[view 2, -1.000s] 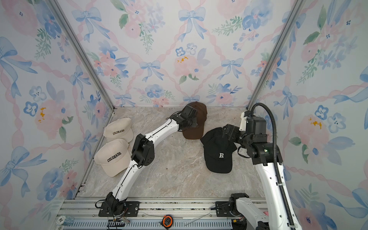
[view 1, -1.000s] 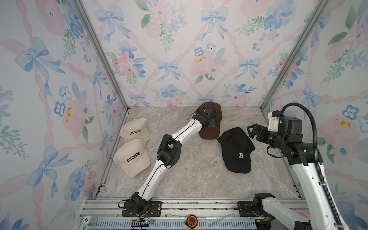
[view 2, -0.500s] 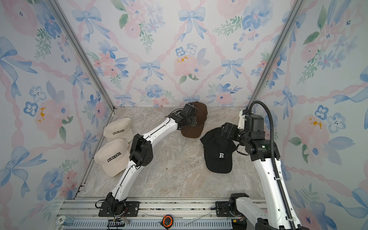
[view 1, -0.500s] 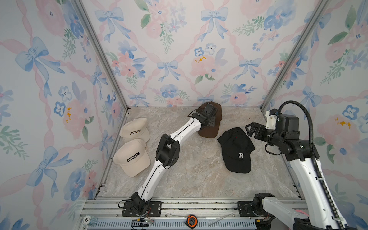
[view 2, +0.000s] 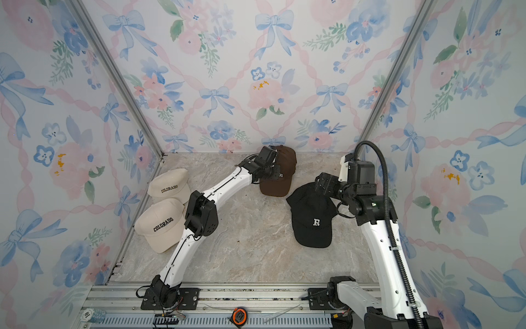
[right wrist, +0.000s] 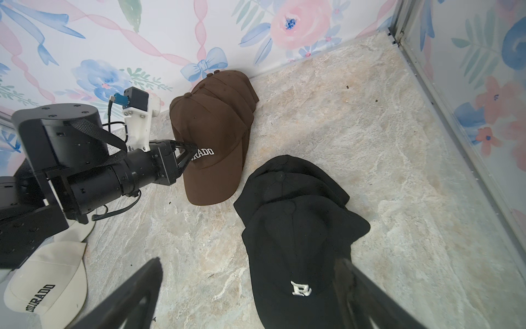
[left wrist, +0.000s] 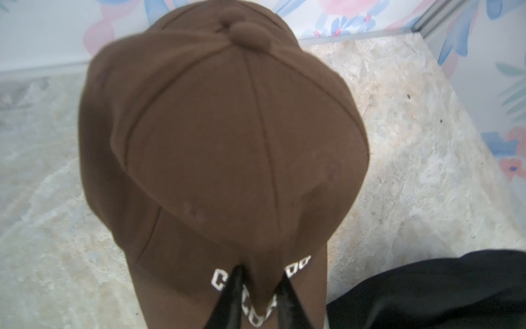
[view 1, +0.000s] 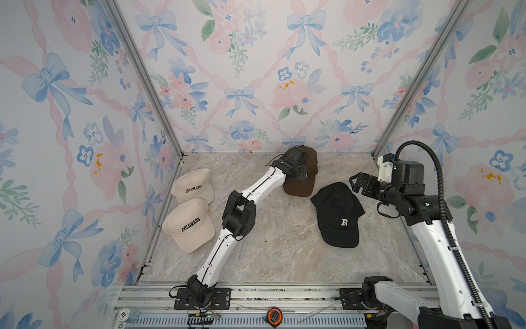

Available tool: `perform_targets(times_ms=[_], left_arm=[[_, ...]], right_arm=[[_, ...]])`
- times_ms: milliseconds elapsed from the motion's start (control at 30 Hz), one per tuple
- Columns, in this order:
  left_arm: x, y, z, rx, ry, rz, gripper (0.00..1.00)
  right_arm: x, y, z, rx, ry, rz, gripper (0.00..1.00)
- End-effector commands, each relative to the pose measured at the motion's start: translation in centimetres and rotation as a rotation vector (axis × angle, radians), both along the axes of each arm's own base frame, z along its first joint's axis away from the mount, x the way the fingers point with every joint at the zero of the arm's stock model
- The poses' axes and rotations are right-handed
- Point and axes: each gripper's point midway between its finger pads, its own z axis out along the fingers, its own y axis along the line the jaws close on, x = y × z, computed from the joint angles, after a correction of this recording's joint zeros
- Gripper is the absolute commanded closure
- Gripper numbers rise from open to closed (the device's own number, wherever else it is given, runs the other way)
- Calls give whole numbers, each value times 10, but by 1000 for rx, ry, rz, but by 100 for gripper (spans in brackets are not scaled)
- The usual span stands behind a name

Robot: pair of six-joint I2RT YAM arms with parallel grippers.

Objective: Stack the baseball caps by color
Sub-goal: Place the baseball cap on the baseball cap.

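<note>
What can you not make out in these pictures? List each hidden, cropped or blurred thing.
- Brown caps: stacked, so the count stays uncertain.
- Left gripper: its body is cropped in the left wrist view, and the arm hides it in both top views.
- Cream cap: right wrist view's edge cuts its brim.

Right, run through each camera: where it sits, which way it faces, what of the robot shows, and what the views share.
Top views: high at the front, looking down and toward the back wall; both arms show, brown caps, black caps.
Left wrist: on the left arm, above the brown caps; left pincer tips show.
Right wrist: on the right arm, over the black caps; right pincer fingers and the left arm show.
Shared: all see brown and black caps.
</note>
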Motion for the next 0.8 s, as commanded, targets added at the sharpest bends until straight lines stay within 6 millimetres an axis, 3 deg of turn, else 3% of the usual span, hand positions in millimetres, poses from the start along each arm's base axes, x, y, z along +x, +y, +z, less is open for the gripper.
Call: perform_targets(times_ms=[0,367,433,633,767], left_arm=[[12,7,-14,-24,24,1,68],[13,4,-23,-42,43,-36,70],[12,1,-22,-48,44,-47,74],[9,-4,-18,-49,35,-80,100],[8,-4,-10,-37,14,-104,100]], right_arm=[[3,1,13,8,-28,0,4],[17,11,15,0,-26,14,4],[18,14,16,-4,-25,17,4],[22,18,18,-14,-25,20,4],[23,20,18,-14,-27,21,4]])
